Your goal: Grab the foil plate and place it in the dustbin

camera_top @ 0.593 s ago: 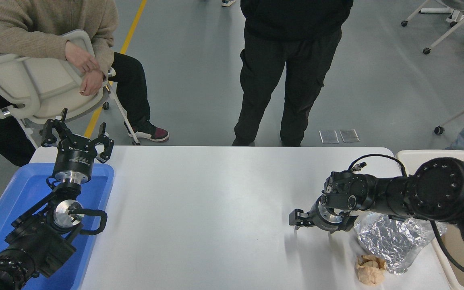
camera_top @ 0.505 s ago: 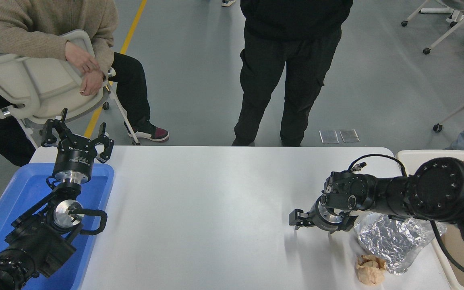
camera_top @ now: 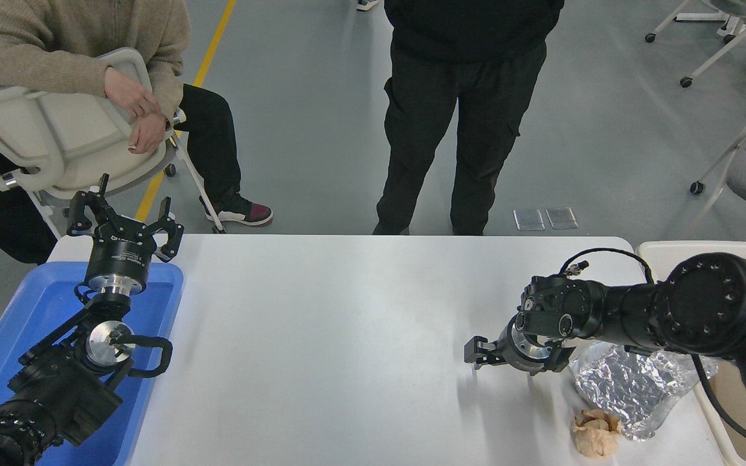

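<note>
The white table [camera_top: 347,336] fills the lower half of the head view, with a seated person in a beige sweater [camera_top: 81,39] and a standing person in black [camera_top: 470,97] at its far side. A blue tray [camera_top: 36,304] lies at the table's left end, and the parked left arm rests over it, its left gripper [camera_top: 124,223] pointing away from the camera with its fingers spread apart and holding nothing.

The dustbin [camera_top: 655,249], cream and smooth-walled, stands off the table's right edge, largely hidden behind the right arm.

The foil plate [camera_top: 632,388] lies flat on the table near its right edge, just beside the dustbin. Its long axis runs diagonally, from the upper right by the bin wall down toward the lower left; the crinkled lower end stops short of the near edge of the table.

The right gripper [camera_top: 515,355] hovers low over the table just left of the foil plate's upper-left corner, pointing down. Its fingers stand apart, one jutting left, the other near the plate's rim, with nothing between them.

A crumpled brown paper ball [camera_top: 594,432] sits touching the plate's lower-left edge.
</note>
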{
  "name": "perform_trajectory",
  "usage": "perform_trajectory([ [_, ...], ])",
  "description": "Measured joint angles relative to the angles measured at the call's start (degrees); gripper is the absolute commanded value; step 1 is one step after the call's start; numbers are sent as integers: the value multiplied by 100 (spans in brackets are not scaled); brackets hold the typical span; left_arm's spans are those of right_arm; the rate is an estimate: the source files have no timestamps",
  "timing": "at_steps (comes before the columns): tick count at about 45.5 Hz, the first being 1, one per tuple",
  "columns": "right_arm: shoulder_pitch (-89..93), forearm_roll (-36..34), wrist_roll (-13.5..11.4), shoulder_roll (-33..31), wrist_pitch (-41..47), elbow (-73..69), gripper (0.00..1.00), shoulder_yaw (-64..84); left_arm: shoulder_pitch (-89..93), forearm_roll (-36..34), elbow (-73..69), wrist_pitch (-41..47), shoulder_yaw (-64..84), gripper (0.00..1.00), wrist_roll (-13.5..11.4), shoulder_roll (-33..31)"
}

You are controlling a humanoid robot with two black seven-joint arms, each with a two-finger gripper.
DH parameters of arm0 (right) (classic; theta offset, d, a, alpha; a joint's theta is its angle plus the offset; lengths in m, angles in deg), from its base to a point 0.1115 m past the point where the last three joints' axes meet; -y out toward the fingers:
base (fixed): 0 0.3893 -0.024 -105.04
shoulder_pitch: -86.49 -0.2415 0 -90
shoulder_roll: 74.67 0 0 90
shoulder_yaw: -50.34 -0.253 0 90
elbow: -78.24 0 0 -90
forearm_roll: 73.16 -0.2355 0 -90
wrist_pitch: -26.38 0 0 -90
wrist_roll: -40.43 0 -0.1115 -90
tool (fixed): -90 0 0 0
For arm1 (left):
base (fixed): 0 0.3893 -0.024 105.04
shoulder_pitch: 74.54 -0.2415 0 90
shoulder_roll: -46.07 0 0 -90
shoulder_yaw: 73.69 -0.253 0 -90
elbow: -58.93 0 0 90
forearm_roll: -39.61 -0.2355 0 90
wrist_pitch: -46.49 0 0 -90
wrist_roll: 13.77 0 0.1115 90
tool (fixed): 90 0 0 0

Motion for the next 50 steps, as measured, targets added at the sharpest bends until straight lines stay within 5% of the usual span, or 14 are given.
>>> perform_trajectory([
  [50,-48,4,1,0,0,39,100,5,0,0,-2,0,0,99,-1,2],
])
